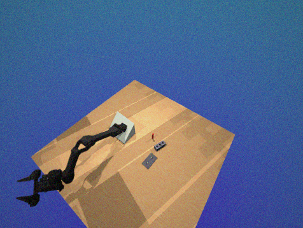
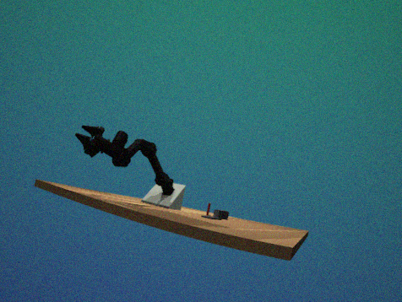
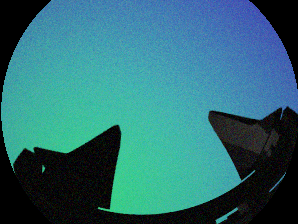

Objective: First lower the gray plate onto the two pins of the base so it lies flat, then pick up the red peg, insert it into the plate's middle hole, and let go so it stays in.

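Observation:
The gray plate (image 1: 160, 145) (image 2: 221, 214), a small block with three holes, rests on the table beside the base, apart from it. The base (image 1: 149, 165) is a flat dark rectangle with two short pins standing up and nothing on them. The red peg (image 1: 153, 136) (image 2: 209, 209) stands upright near the plate, on its far side from the base in the top view. My gripper (image 1: 17, 190) (image 2: 79, 131) (image 3: 166, 123) is wide open and empty, raised high and far from all three, pointing away from them past the table's edge. The wrist view shows only my fingers and background.
The wooden table (image 1: 178, 178) (image 2: 253, 236) carries the pale wedge-shaped mount (image 1: 130, 127) (image 2: 152, 199) of my arm, which stands near the peg and plate. The arm stretches from it to the left in the top and exterior views. The table's edges drop off all around.

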You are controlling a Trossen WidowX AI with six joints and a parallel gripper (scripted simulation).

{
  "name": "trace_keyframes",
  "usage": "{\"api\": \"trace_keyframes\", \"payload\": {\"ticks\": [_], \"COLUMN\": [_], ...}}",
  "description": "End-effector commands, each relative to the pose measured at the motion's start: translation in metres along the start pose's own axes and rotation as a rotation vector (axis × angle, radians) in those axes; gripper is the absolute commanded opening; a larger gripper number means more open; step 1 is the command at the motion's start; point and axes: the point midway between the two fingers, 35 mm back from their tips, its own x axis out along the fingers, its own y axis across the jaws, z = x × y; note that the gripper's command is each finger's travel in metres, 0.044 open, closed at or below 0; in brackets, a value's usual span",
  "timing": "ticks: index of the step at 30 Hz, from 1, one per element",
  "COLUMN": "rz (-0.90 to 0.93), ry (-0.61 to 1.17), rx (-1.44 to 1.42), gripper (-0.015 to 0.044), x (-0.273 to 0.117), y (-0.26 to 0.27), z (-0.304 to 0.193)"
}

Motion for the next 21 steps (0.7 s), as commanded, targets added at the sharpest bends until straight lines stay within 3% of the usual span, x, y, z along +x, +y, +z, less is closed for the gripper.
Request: {"api": "trace_keyframes", "payload": {"ticks": [1,6,11,21], "rz": [-0.162,-0.383,-0.546,-0.920], "ry": [-0.039,-0.052,-0.051,0.129], "rx": [-0.133,-0.314,-0.373,-0.705], "gripper": [0.0440,0.0440,0.0440,0.0440], "x": [-0.028,-0.077,-0.119,-0.237], "y": [-0.050,-0.109,-0.137,-0.202], "z": [0.003,0.000,-0.015,-0.038]}}
